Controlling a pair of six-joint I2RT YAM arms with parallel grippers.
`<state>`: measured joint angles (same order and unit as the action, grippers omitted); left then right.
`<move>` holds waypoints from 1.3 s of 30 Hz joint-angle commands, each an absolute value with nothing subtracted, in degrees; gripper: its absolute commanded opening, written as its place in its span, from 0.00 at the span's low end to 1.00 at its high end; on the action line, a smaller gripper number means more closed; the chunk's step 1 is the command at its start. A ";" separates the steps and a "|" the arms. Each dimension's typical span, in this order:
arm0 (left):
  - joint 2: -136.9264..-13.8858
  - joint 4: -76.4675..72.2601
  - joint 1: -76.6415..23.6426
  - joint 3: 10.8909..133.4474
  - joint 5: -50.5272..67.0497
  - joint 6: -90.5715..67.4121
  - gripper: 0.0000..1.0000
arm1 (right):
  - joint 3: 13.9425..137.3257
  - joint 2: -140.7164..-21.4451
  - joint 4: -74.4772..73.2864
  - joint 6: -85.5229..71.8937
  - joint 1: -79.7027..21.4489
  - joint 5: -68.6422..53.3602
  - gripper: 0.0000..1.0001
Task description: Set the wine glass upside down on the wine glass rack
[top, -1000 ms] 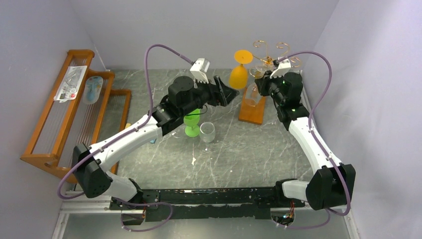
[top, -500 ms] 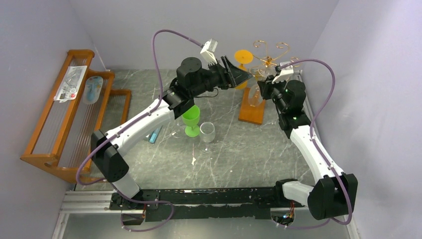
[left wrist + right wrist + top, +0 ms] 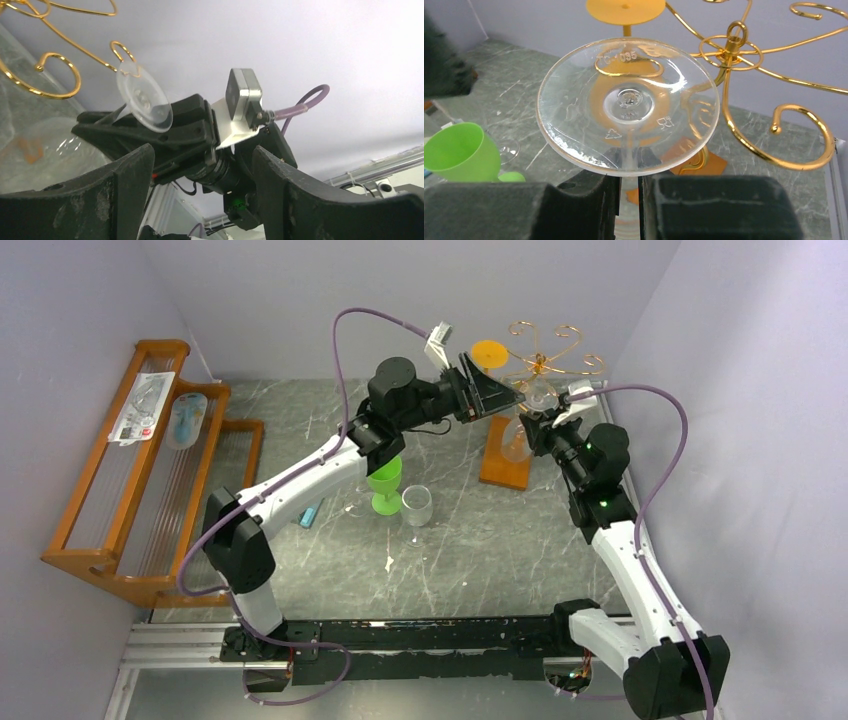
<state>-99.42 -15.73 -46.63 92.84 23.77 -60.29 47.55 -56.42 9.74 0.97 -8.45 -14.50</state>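
1. Since a second ago the left arm [image 3: 300, 475] has lifted and stretched toward the far right. The left gripper [image 3: 505, 398] was beside the bowl of the orange glass [image 3: 490, 352]. From overhead it now covers that bowl, leaving only the flat disc foot showing.
2. Its black fingers stand apart, with nothing between them in the wrist view.
3. The right arm [image 3: 625, 540] has drawn slightly nearer and to the right. The right gripper [image 3: 629, 184] stays clamped on the thin stem of the wine glass [image 3: 626, 107].
4. That glass is clear and smooth, with moulded marks on its round foot. It is inverted at the far right, foot up against a scroll arm of the wine glass rack [image 3: 545, 362]. Whether it hangs there I cannot tell.
5. The rack is thin shiny gold wire, with curled scrolls spreading from a central stem on a rectangular orange-brown wooden base.
6. The green glass [image 3: 384, 480], matte and upright, has not moved on the grey veined table [image 3: 480, 550].
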 commanded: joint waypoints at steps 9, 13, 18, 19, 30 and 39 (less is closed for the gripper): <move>-103.02 -12.66 -46.54 95.74 18.75 -64.53 0.64 | 44.51 -51.00 12.81 3.29 -8.32 -20.23 0.00; -104.55 -12.69 -46.58 98.14 20.49 -64.60 0.62 | 43.93 -50.09 12.94 3.90 -8.38 -21.95 0.00; -103.46 -13.45 -46.57 95.57 19.42 -66.47 0.49 | 42.91 -48.51 13.95 4.45 -8.33 -24.16 0.00; -103.27 -13.71 -46.56 95.24 19.80 -66.67 0.47 | 42.75 -48.25 13.94 4.54 -8.34 -24.41 0.00; -104.97 -16.63 -46.58 95.91 30.00 -68.42 0.32 | 43.48 -47.99 12.60 5.36 -8.41 -24.95 0.00; -107.54 -16.85 -46.53 98.32 34.97 -67.27 0.05 | 44.05 -47.79 12.50 3.98 -8.34 -24.40 0.00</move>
<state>-105.67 -14.98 -46.54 96.09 30.13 -67.46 42.94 -48.73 9.69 4.54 -8.36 -23.90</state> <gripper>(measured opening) 0.101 0.167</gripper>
